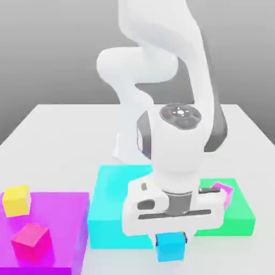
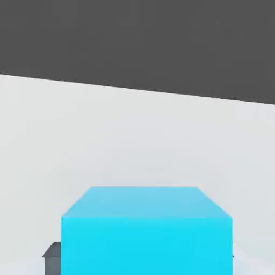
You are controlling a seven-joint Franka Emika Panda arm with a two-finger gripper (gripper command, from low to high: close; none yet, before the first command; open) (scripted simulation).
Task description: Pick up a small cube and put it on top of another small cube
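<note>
Exterior view: I'm pointing gripper (image 1: pixel 171 240) downward, gripping cyan cube (image 1: pixel 171 247), its near face facing camera; no long axis showing.

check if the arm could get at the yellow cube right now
Probably not yet: the fingers appear closed on the small cyan cube, though nothing seems to stand over the yellow cube.
</note>
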